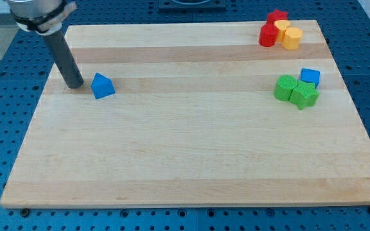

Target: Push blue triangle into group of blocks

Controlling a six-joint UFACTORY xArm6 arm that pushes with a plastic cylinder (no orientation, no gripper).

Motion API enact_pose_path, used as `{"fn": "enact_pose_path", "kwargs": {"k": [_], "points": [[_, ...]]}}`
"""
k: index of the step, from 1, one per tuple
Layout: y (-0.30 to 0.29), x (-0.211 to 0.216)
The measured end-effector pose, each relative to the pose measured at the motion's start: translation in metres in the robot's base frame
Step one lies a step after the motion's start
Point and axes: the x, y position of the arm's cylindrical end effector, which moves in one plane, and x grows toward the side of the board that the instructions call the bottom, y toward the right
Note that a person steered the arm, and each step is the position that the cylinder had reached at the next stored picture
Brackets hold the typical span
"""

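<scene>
The blue triangle [103, 86] lies on the wooden board [185, 147] at the view's upper left. My tip [75, 85] rests on the board just to the left of it, with a small gap between them. At the view's right a group holds a blue cube [310, 77] and two green blocks [286, 87] [304, 95], touching one another. At the view's top right a second group holds a red block [277, 17], a red cylinder [267, 35] and two yellow blocks [292, 38] [281, 27].
The board sits on a blue perforated table [5, 96]. The dark rod [63, 54] rises from my tip toward the view's top left, under the arm's grey end.
</scene>
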Motion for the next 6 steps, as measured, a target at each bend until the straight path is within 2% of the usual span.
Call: {"fn": "enact_pose_path", "kwargs": {"k": [6], "points": [[0.246, -0.003]]}}
